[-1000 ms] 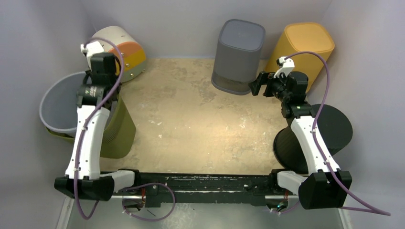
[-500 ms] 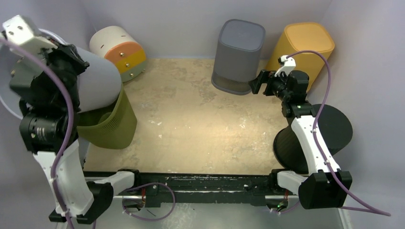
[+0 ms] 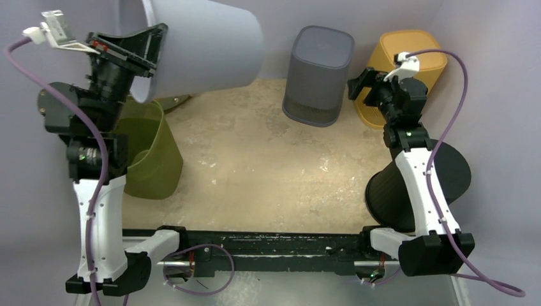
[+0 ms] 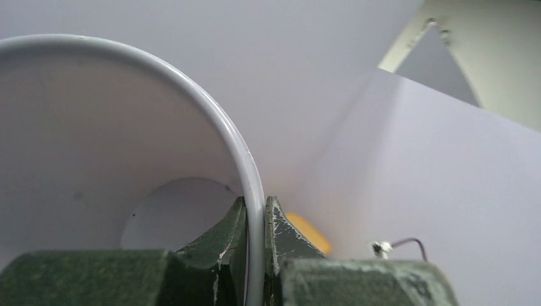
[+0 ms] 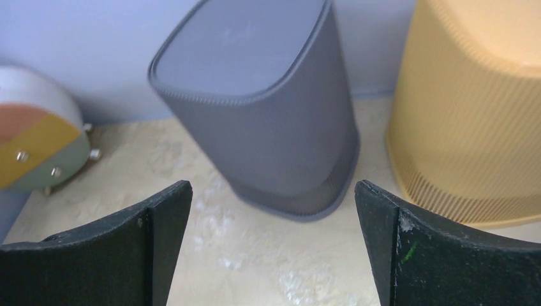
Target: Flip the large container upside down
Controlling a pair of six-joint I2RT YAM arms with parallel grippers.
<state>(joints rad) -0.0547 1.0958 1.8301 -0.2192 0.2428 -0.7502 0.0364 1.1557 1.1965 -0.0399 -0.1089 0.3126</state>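
Left gripper (image 4: 255, 210) clamps the rim of one airborne pale container (image 3: 204, 44); right gripper (image 5: 273, 188) gapes empty; apparently five other bins (image 3: 318, 70).

The top external camera looks down from above and behind, far enough off to hold the whole worktop (image 3: 255, 166). The left wrist camera sits close behind its jaws, facing along the rim of the pale grey bin (image 4: 249, 178) toward the wall (image 4: 306, 76). The right wrist camera looks forward and slightly down at the dark grey bin (image 5: 255, 102) and yellow bin (image 5: 472, 115), both shared with the top view.
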